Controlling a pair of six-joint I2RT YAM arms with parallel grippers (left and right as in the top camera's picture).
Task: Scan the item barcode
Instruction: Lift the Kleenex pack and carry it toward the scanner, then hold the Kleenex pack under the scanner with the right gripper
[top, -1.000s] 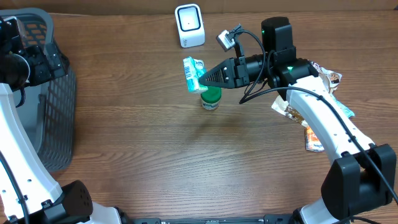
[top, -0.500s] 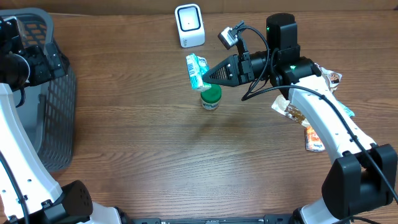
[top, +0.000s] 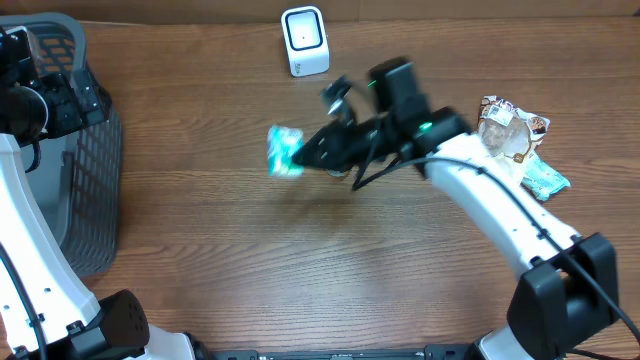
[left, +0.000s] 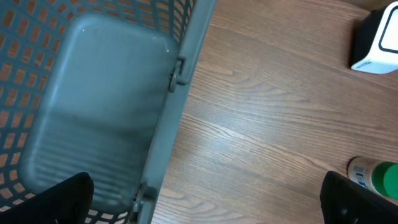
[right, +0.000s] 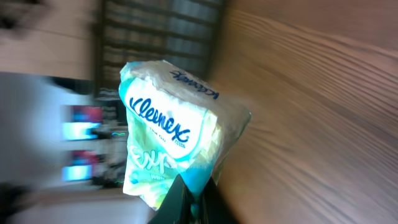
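I am working over a brown wooden table (top: 200, 260) with a marked grain. The only bit of room I get is in the right wrist view, a smeared band of grey and coloured patches down the left edge, too blurred to read.

From overhead, the white barcode scanner (top: 304, 40) stands at the top centre. The right arm reaches in from the lower right and is motion-blurred. The right gripper (top: 302, 156) is pressed together on the Kleenex tissue pack (top: 283, 152), which it holds above the table just left of centre, below and left of the scanner and well apart from it. A heap of snack packets (top: 512, 125) lies at the right.

The right wrist camera shows the grip most clearly: the dark fingertips (right: 186, 202) pinch the pack's lower corner, the Kleenex logo faces the lens, and the basket's mesh shows behind it at the top.

The left wrist camera gives me a green-capped bottle (left: 376, 177) at its lower right edge, which I cannot make out in the overhead view. The left gripper (left: 206, 186) is spread wide, its fingers (left: 59, 199) sitting in the two bottom corners of that frame.

The grey plastic basket (top: 95, 170) fills the left edge overhead. The left wrist camera looks down onto its smooth floor and lattice walls.
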